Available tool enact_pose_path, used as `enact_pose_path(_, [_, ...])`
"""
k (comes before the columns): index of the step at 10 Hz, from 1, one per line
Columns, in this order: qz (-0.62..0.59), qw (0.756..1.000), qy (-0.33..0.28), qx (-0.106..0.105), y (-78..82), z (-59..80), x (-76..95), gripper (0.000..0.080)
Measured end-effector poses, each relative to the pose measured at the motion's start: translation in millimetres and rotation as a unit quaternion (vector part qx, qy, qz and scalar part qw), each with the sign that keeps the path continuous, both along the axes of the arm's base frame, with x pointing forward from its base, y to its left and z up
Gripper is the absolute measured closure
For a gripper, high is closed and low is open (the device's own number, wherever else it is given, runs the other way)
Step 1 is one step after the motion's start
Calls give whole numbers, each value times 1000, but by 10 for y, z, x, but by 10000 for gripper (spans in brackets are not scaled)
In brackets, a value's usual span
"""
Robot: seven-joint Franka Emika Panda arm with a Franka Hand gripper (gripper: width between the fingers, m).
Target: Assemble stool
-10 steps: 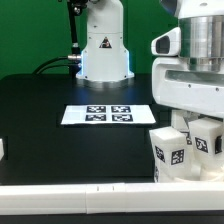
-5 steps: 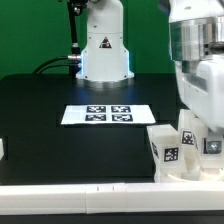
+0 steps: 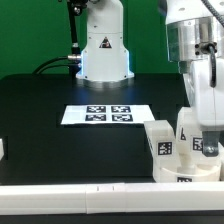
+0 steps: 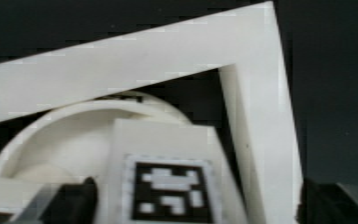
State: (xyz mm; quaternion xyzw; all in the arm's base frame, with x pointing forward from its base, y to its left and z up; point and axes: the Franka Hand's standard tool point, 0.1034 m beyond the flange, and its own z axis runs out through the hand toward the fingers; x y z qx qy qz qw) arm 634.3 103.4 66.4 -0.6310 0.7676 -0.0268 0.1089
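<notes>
Since the earlier frames, the gripper has opened wider over the stool parts.
Hand (image 3: 200, 150) opening; tagged legs (image 3: 166, 150) sit well off the marker board (image 3: 108, 114), by the counter's (image 3: 40, 110) white rail (image 3: 75, 203). Retreat straight, avoiding nudges.

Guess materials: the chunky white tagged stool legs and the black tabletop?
Chunky white stool legs: probably moulded plastic, smooth matte, with thick blocky shapes, softly rounded edges and an even white colour. Their black-and-white tags look printed. Black tabletop: matte, no glare; material unclear, maybe cloth or a painted board.
</notes>
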Motion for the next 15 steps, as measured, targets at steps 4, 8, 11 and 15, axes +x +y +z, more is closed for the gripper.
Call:
enact_pose_path(4, [119,992,-30,-14,64,309,95,151])
enact_pose_path(8, [268,962,-40,-45,56,325,48,150])
enact_pose_path(11, [418,905,-47,-60,119,668,-33,150])
enact_pose_path(15, [584,803,-56,-106,47,686,-75,150])
